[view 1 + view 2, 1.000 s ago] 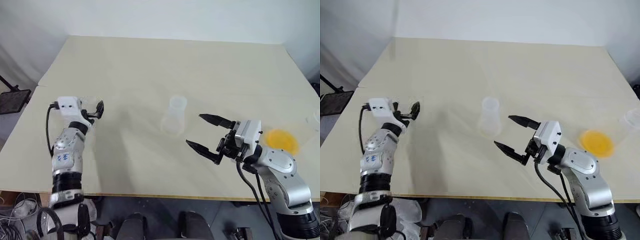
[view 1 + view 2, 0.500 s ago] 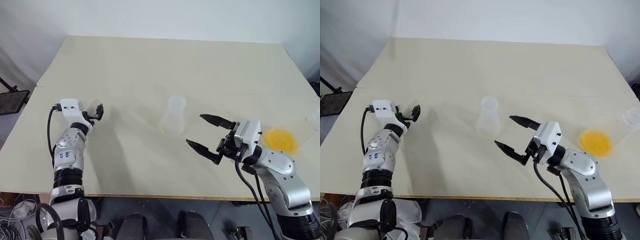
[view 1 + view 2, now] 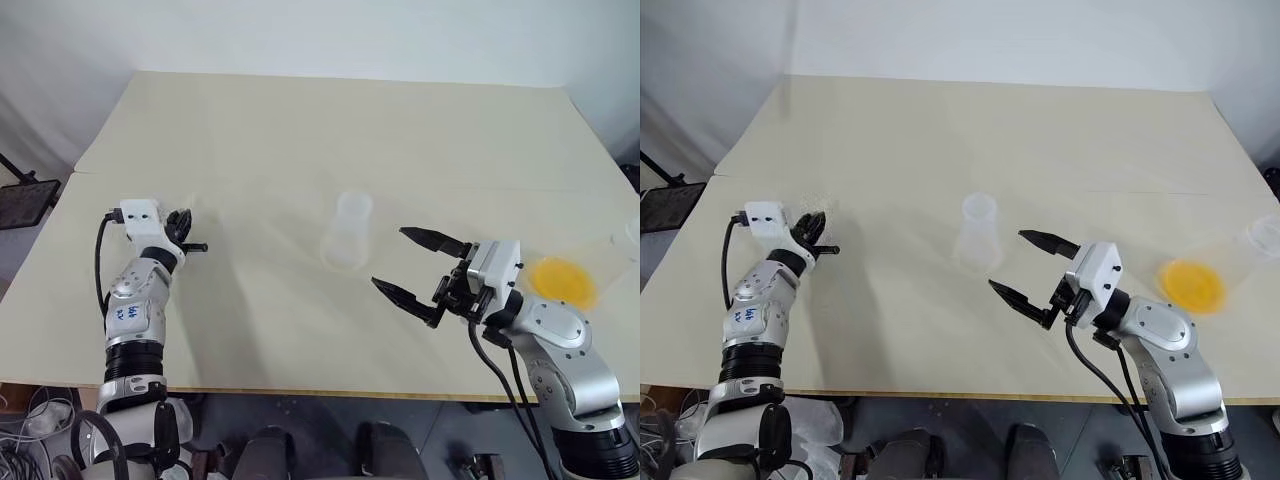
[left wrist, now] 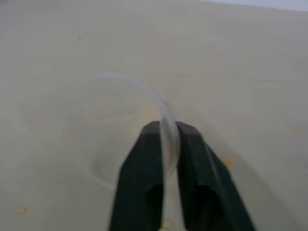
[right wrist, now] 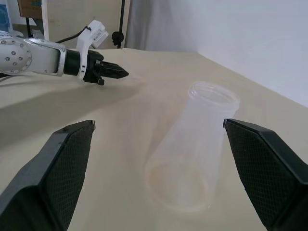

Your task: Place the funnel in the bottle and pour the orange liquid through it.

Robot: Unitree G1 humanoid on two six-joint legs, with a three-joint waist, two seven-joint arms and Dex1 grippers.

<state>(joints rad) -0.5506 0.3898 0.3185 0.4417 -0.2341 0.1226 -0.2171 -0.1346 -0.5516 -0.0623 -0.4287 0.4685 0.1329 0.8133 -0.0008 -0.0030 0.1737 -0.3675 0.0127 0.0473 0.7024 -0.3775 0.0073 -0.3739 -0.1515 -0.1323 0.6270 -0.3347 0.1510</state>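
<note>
The clear funnel [image 4: 144,89] lies faint on the pale table at the left. My left gripper [image 3: 196,246] is shut on its thin rim, and the left wrist view shows the rim pinched between both black fingertips. The clear bottle [image 3: 347,232] stands upright at mid-table, its narrow neck open at the top. My right gripper [image 3: 389,258] hovers open just to the right of the bottle and holds nothing. The orange liquid [image 3: 563,280] sits in the bottom of a wide clear cup [image 3: 1262,238] at the far right.
The table [image 3: 300,130] is pale and wide, with bare surface behind the bottle and between the two arms. Its front edge [image 3: 330,392] runs close under both arms. A black stand [image 3: 25,195] is off the table's left side.
My left gripper has gone from open to shut, closing on the funnel's rim. The right arm, the bottle and the cup have not moved.
</note>
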